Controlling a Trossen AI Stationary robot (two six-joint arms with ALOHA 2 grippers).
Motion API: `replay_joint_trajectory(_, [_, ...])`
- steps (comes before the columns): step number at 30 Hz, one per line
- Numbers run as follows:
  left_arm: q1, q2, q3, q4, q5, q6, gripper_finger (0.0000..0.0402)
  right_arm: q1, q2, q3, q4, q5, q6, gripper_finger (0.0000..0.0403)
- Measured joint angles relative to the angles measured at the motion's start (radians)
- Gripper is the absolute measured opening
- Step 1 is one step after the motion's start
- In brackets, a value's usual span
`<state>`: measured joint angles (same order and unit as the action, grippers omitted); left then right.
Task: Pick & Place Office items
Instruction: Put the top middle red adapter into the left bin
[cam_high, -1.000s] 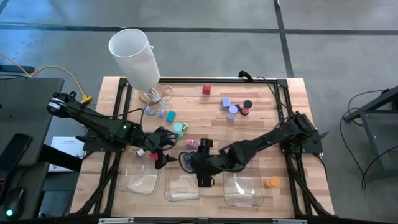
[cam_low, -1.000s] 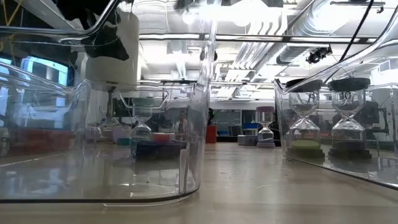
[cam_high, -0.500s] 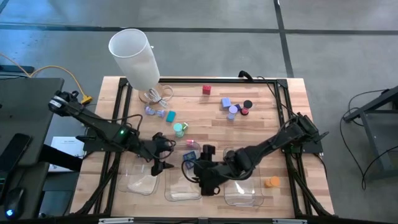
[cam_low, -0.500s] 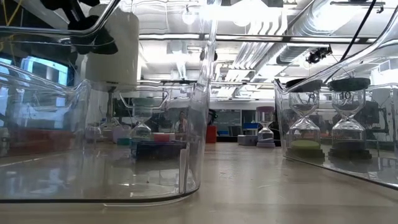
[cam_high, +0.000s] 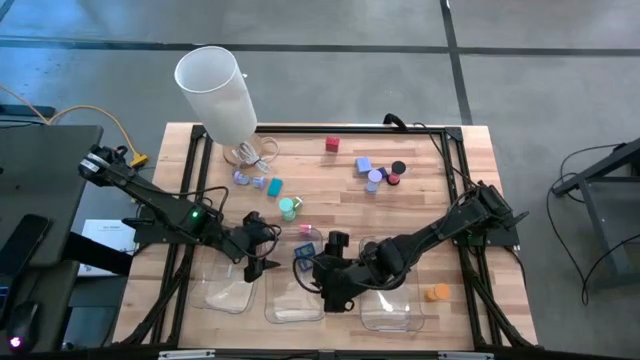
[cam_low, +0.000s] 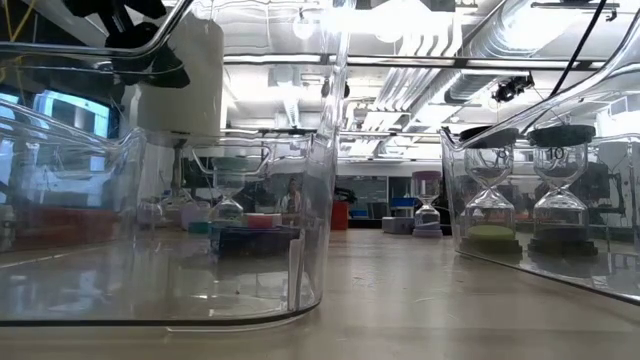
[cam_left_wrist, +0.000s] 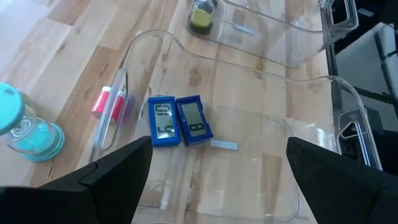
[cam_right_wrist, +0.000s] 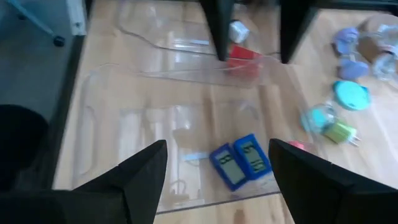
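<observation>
My left gripper (cam_high: 262, 262) (cam_left_wrist: 219, 146) hangs open over the gap between the left tray (cam_high: 228, 290) and the middle tray (cam_high: 296, 298). My right gripper (cam_high: 328, 290) (cam_right_wrist: 217, 146) is open above the middle tray (cam_right_wrist: 124, 124). Two blue timer blocks (cam_left_wrist: 180, 121) (cam_right_wrist: 239, 162) lie flat on that tray's floor. A red piece (cam_right_wrist: 242, 57) lies below the left gripper's fingers (cam_right_wrist: 217, 25), seemingly in the left tray. A green hourglass (cam_left_wrist: 200, 15) (cam_low: 490, 235) stands in the right tray (cam_high: 388, 305). A pink piece (cam_left_wrist: 102, 102) and a teal hourglass (cam_left_wrist: 28, 134) rest on the wood.
Farther back lie a red cube (cam_high: 331, 145), a cluster of purple, black and red caps (cam_high: 378, 173), a teal block (cam_high: 274, 186), a green cap (cam_high: 288, 207). An orange piece (cam_high: 437, 292) sits right of the trays. The tall white cylinder (cam_high: 218, 85) stands far left.
My right gripper has moved toward the near edge, over the middle tray. My left gripper has shifted a little nearer. The red piece that showed at its fingertips a second ago no longer shows there in the high view.
</observation>
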<state>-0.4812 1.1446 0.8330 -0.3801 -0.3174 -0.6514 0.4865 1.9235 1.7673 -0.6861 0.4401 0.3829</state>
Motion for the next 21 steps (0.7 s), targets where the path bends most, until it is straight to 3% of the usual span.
replay_joint_trajectory(8, [0.000, 0.000, 0.000, -0.005, 0.001, 0.000, 0.0363, -0.041, 0.000, 0.000, -0.072, 0.030, 0.104, 0.0269])
replay_joint_trajectory(15, [0.012, 0.000, 0.000, -0.005, 0.004, 0.008, 0.0363, -0.094, 0.000, 0.000, -0.273, 0.044, 0.157, 0.0269])
replay_joint_trajectory(21, [0.092, 0.000, 0.000, -0.004, 0.004, 0.157, 0.0363, -0.149, 0.000, 0.000, -0.490, 0.238, 0.212, 0.0269])
